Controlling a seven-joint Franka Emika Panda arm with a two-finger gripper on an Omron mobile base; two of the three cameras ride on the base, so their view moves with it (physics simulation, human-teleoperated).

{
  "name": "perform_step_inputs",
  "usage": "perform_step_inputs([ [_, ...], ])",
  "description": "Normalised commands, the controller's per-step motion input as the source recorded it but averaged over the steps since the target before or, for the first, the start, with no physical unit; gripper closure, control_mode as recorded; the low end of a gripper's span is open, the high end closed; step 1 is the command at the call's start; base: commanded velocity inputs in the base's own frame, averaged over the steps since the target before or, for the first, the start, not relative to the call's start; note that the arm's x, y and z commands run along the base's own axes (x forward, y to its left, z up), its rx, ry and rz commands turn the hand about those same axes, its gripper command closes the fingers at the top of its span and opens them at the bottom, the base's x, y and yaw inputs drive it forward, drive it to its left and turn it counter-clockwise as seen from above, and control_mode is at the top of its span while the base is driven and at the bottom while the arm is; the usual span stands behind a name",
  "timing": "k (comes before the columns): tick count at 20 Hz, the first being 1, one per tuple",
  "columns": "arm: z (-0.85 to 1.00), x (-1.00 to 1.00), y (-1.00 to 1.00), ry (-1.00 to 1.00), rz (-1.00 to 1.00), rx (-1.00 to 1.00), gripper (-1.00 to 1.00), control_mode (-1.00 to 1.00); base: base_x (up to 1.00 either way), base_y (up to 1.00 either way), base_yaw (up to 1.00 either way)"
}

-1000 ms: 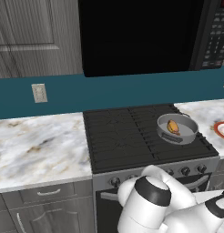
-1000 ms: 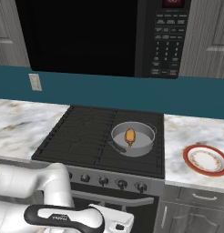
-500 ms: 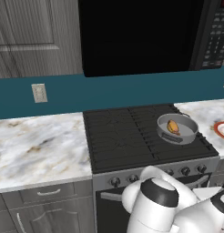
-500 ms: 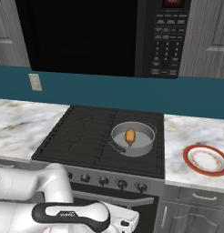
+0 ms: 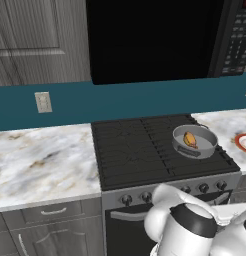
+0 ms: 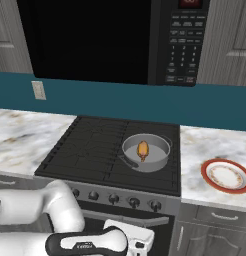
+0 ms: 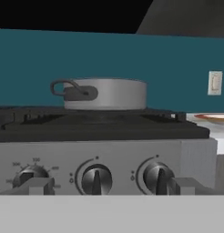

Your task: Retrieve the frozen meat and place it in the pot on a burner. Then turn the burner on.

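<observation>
The stove point(image 6: 95, 150) fills the middle of the counter, and everything else sits relative to it. The arm point(image 5: 185, 230) is folded low in front of the stove's face; over the last second its elbow has shifted only slightly, but the hand is still travelling right at knob height.

The pot point(image 6: 146, 152) stands on the stove's right front burner point(image 6: 150, 167), handle toward the front. The meat point(image 6: 143, 150) lies inside it, on the pot's floor, so the first half of the task looks done. A plate point(image 6: 227, 176) rests on the counter just right of the stove, apart from the pot.

In the hand view the gripper point(image 7: 108, 185) faces the stove's front panel with jaws spread wide and nothing between them. Its tips frame the middle knob point(image 7: 96, 179); the right knob point(image 7: 157, 177) sits just inside the right tip, and a third knob point(image 7: 29, 175) is behind the left tip. The pot point(image 7: 104, 93) shows directly above.

What remains, as I judge it, is closing on the knob that drives the pot's burner and turning it. Which knob that is cannot be told from here.
</observation>
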Motion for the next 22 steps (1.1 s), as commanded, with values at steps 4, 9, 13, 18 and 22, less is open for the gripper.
perform_step_inputs([
  [4, -0.07, 0.01, -0.25, -0.06, 0.11, 0.00, -1.00, -1.00, 0.00, 0.00, 0.00],
  [9, -0.12, 0.00, -0.34, 0.00, 0.08, 0.00, -1.00, -1.00, 0.00, 0.00, 0.00],
  [13, -0.14, 0.00, -0.30, 0.00, 0.01, 0.00, -1.00, -1.00, 0.00, 0.00, 0.00],
  [18, -0.17, 0.00, -0.23, 0.02, 0.00, 0.00, -1.00, -1.00, 0.00, 0.00, 0.00],
  [22, -0.24, 0.02, -0.11, 0.11, 0.00, 0.00, -1.00, -1.00, 0.00, 0.00, 0.00],
])
